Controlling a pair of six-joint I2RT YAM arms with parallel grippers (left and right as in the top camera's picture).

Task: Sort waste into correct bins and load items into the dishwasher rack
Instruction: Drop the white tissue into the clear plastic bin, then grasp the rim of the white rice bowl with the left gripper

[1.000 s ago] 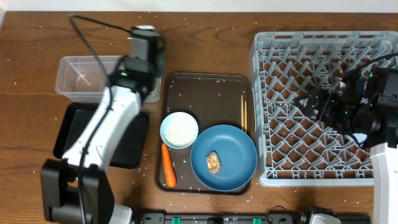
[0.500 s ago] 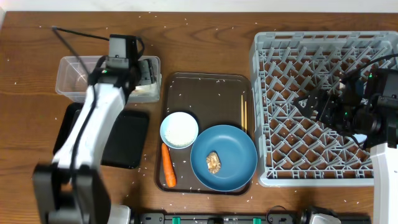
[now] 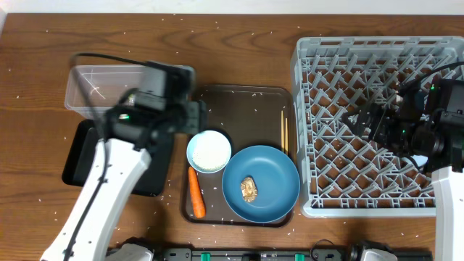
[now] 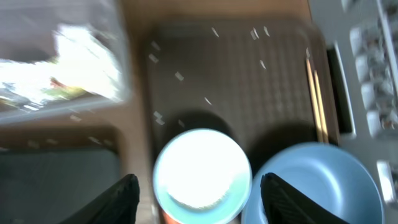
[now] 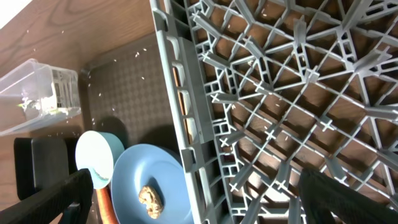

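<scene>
My left gripper [image 3: 194, 118] [image 4: 199, 182] hangs open and empty just above the white bowl [image 3: 209, 151] [image 4: 200, 167] of rice on the brown serving tray [image 3: 243, 109]. A crumpled white napkin [image 4: 87, 59] lies in the clear tub [image 3: 94, 87]. The black tray [image 3: 81, 151] sits in front of the tub. An orange carrot [image 3: 196, 192], a blue plate [image 3: 272, 174] bearing a brown food lump [image 3: 249, 189] [image 5: 151, 198], and chopsticks [image 3: 284, 132] also lie on the serving tray. Open and empty, my right gripper [image 3: 362, 119] [image 5: 194, 177] hovers over the grey dishwasher rack [image 3: 377, 54].
White rice grains are scattered across the wooden table [image 3: 239, 51] and the serving tray. The rack takes up the right side. My left arm [image 3: 109, 181] crosses over the black tray.
My left gripper has opened and swung from the clear tub's right end over to the white bowl. The right arm has stayed in place.
</scene>
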